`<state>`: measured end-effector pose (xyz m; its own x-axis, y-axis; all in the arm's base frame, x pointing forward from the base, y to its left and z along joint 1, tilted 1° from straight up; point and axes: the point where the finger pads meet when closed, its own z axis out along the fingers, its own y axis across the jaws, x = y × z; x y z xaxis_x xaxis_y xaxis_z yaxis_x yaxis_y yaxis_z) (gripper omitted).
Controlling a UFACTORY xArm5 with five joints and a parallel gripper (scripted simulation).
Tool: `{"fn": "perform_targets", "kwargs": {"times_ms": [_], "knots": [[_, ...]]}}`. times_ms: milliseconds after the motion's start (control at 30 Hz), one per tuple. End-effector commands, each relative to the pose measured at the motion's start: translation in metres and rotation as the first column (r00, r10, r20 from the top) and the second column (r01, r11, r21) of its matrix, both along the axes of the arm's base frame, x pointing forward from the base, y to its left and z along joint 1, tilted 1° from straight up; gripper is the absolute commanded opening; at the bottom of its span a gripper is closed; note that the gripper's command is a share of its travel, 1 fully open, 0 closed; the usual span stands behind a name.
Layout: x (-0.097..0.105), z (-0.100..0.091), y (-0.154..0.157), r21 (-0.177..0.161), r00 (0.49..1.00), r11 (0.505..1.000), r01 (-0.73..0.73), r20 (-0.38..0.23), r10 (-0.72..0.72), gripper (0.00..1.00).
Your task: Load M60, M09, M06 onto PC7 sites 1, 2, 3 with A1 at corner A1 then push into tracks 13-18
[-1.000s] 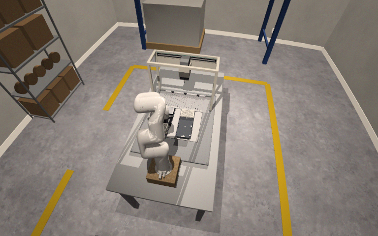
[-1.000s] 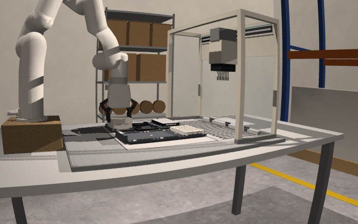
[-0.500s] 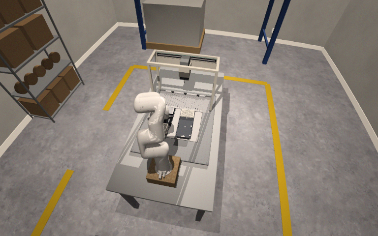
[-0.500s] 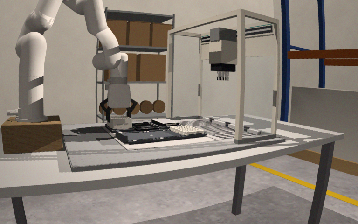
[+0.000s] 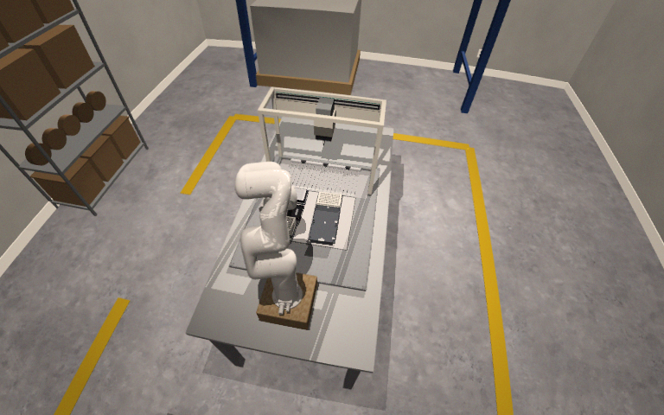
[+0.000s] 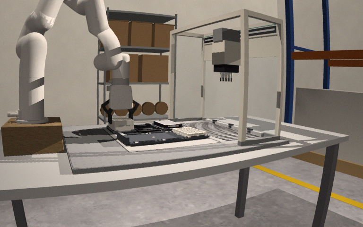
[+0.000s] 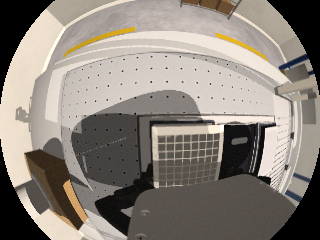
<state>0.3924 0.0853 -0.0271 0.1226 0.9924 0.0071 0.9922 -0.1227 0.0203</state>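
Note:
My gripper is shut on M09, the pale deep-well block, with one finger at each end. The block is at nest S1; I cannot tell any gap under it. Nest S2 is black and empty. M60, with a white top, is on S3. The dark carrier PC7 lies on the pale apron, handle towards the arm's base. M06, a cream plate, is on its far site 3. Sites 1 and 2 are bare.
The ribbed rails lie beyond the apron. A gantry frame stands around them, with a pipetting head hanging above. The arm hides part of the nest row in the top view.

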Motion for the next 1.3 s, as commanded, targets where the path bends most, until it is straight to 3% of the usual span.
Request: {"fn": "perform_targets", "kwargs": {"times_ms": [0,1267], "knots": [[0.0013,0.001,0.0003,0.003,1.0,1.0,0.0,0.003,0.0,0.0],[0.0012,0.007,0.0002,0.003,1.0,1.0,0.0,0.003,0.0,0.0]]}}
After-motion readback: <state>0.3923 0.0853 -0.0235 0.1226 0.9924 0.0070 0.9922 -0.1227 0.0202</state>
